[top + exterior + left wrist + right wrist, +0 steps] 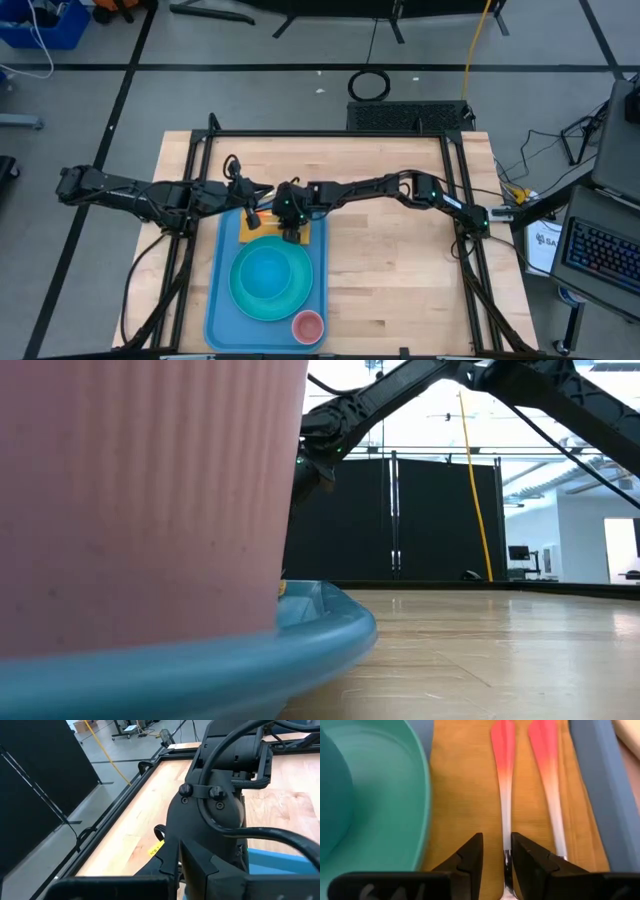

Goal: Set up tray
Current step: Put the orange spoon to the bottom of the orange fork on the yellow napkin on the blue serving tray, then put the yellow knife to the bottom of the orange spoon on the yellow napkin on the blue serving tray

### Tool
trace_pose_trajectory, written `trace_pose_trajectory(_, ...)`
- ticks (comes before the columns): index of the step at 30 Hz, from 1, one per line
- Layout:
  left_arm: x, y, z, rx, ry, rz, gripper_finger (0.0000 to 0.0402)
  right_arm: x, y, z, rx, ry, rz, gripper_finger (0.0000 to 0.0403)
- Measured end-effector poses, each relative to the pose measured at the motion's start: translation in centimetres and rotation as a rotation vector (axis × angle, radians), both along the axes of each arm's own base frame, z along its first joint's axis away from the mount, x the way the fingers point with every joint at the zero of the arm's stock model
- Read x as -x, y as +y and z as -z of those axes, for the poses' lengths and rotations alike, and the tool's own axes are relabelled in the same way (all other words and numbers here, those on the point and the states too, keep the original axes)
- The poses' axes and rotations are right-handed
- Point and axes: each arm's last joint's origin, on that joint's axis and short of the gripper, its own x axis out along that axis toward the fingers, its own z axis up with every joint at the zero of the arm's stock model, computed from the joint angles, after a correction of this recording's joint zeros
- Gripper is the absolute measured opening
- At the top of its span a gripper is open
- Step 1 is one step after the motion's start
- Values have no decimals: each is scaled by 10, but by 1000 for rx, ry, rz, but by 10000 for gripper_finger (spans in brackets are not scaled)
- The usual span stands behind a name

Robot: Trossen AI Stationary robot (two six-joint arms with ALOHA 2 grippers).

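The light-blue tray (222, 300) lies on the wooden table. It carries a turquoise plate (250, 300) with a blue bowl (268, 272), a pink cup (307, 326) and a mustard napkin (465, 795) at its far end. Two utensils with red handles (503, 745) (543, 745) lie side by side on the napkin. My right gripper (497, 857) hangs low over the napkin, open, with its fingers on either side of one utensil's thin pale stem (506, 835). My left gripper (248, 205) hovers by the handle ends, shut with nothing seen in it. My right gripper's fingers straddle the stem of the utensil nearer the plate (506, 847), slanting down from the table's right and lying along it. A gap shows on one side. Whether the other finger (530, 865) touches the stem I cannot tell. The utensil lies flat on the napkin.
The tray's raised far rim (600, 795) runs close beside the napkin, and the plate's rim (422, 795) borders its other side. Black frame rails (330, 133) edge the table. Bare wood (400, 270) lies to the tray's right. My right arm (220, 805) fills the left wrist view.
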Motion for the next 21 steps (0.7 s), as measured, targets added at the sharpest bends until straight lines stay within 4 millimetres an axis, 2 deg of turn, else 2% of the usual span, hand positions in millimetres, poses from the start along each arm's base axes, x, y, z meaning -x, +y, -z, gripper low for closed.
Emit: trace_pose_trajectory(21,0,0,0,9,-3,2,21,0,1,-11,7,-26,-5,91)
